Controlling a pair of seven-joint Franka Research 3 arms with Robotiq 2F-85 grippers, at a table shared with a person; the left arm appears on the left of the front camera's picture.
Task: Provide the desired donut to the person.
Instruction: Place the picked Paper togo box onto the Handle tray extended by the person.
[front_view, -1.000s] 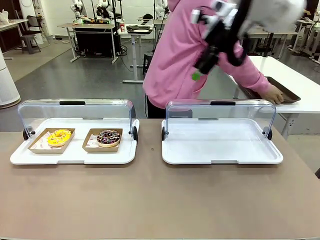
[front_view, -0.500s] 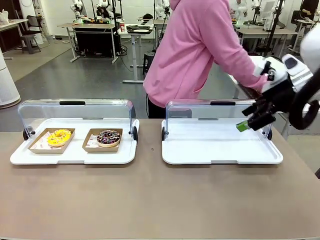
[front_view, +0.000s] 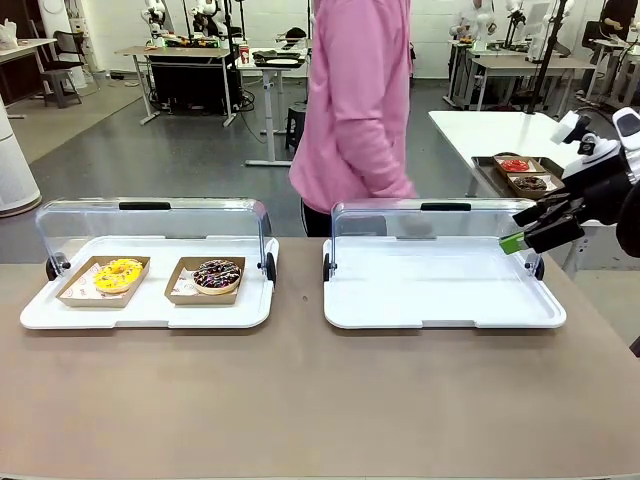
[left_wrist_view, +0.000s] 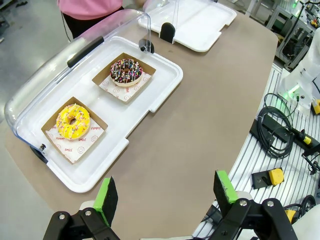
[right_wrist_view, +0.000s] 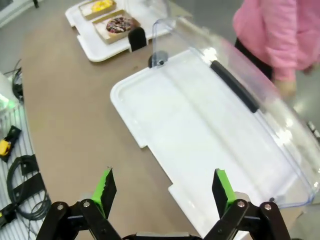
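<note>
Two donuts lie in paper boats on the left white tray (front_view: 150, 312): a yellow one (front_view: 118, 273) and a chocolate sprinkled one (front_view: 217, 275). The person (front_view: 355, 110) in a pink hoodie stands behind the table's middle. My right gripper (front_view: 520, 230) hovers open by the right end of the bare right tray (front_view: 440, 290), which lies below it (right_wrist_view: 163, 190) in the right wrist view. My left gripper (left_wrist_view: 166, 191) is open and holds nothing, high over the table's near edge, with the yellow donut (left_wrist_view: 73, 120) and the chocolate donut (left_wrist_view: 126, 71) ahead of it.
Both trays have their clear lids (front_view: 150, 225) swung up at the back. A side table at the back right carries a brown tray (front_view: 525, 175) with more donuts. Cables and small boxes (left_wrist_view: 280, 145) lie on a white slatted platform beside the table.
The person has straightened up from leaning toward the side table. My right arm has come down from in front of the person to the right end of the right tray.
</note>
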